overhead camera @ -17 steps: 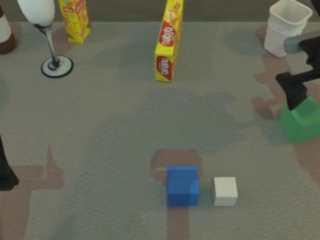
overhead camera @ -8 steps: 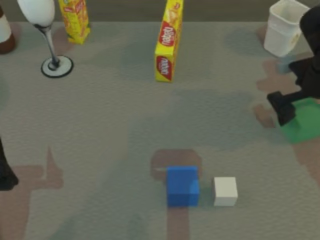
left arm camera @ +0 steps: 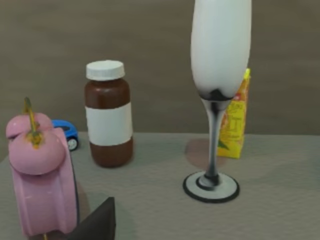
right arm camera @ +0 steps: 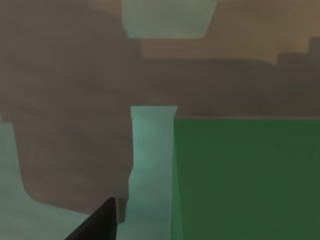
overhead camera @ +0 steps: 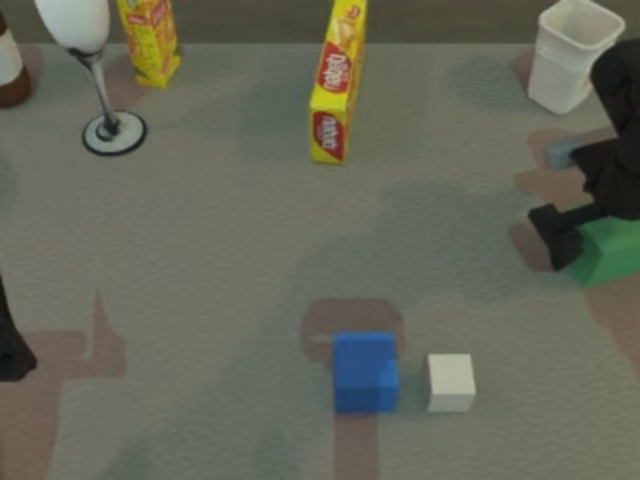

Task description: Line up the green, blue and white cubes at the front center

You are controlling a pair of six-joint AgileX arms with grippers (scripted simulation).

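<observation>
Green cube (overhead camera: 612, 250) at three o'clock now sits under the right tool (overhead camera: 560, 240), grip state unclear; blue cube (overhead camera: 364, 371) and white cube (overhead camera: 451, 382) wait unmoved.

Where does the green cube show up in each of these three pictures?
Top view: the green cube sits at the table's right edge, partly hidden under the right gripper.
Left wrist view: not in it; that camera faces a wine glass and a brown jar.
Right wrist view: the green cube fills much of the frame, seen from close above.
Shared landmark: the reddish-brown mark on the tabletop beside the cube, also seen in the right wrist view.
</observation>
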